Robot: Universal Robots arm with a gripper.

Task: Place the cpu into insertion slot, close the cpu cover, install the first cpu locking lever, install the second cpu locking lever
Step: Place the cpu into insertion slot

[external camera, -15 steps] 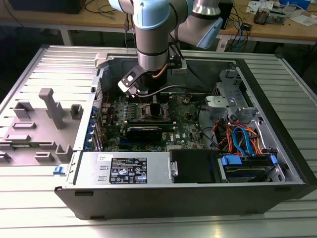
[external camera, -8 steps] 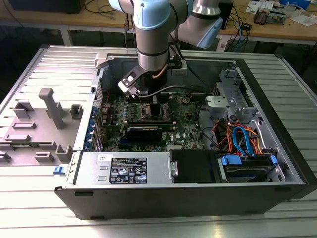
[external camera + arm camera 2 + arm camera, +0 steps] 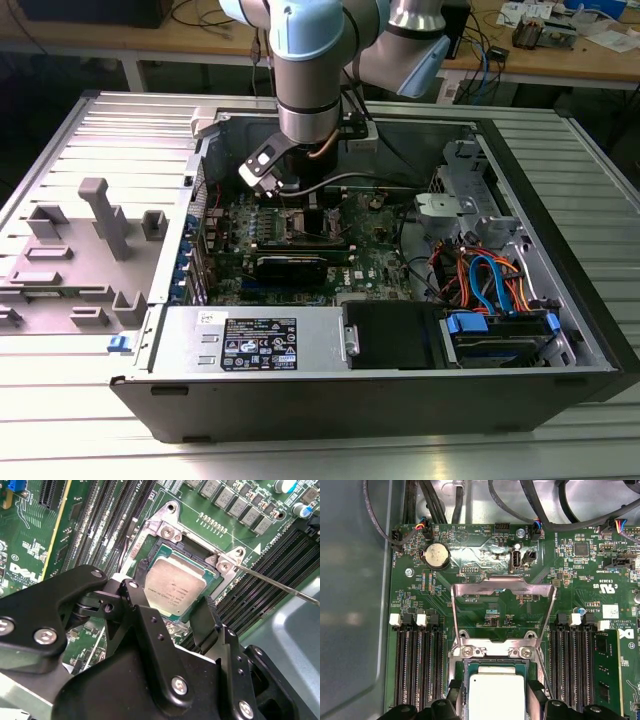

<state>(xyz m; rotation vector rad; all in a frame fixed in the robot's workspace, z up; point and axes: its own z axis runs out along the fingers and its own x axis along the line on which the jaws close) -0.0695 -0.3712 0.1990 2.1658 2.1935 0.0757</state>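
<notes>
The cpu [image 3: 496,695], a flat silver-grey square, lies in the insertion slot [image 3: 492,652], whose silvery rim [image 3: 165,530] shows around it. My gripper [image 3: 495,692] straddles the chip, one black finger [image 3: 456,692] beside each of two opposite edges, not yet shut on it. In the second wrist view the gripper [image 3: 170,600] hangs low over the cpu [image 3: 175,590]. The cpu cover [image 3: 502,586] stands swung up and open beyond the slot. A thin locking lever [image 3: 280,586] sticks out, unlatched. In the exterior view the gripper [image 3: 300,200] reaches down into the open case over the slot [image 3: 305,222].
Long black memory slots [image 3: 417,665] run on both sides of the socket. A power supply box [image 3: 255,340] sits along the case's front wall, and drive bays with blue and orange cables [image 3: 490,280] fill the exterior view's right. A grey fixture [image 3: 95,230] stands outside the case.
</notes>
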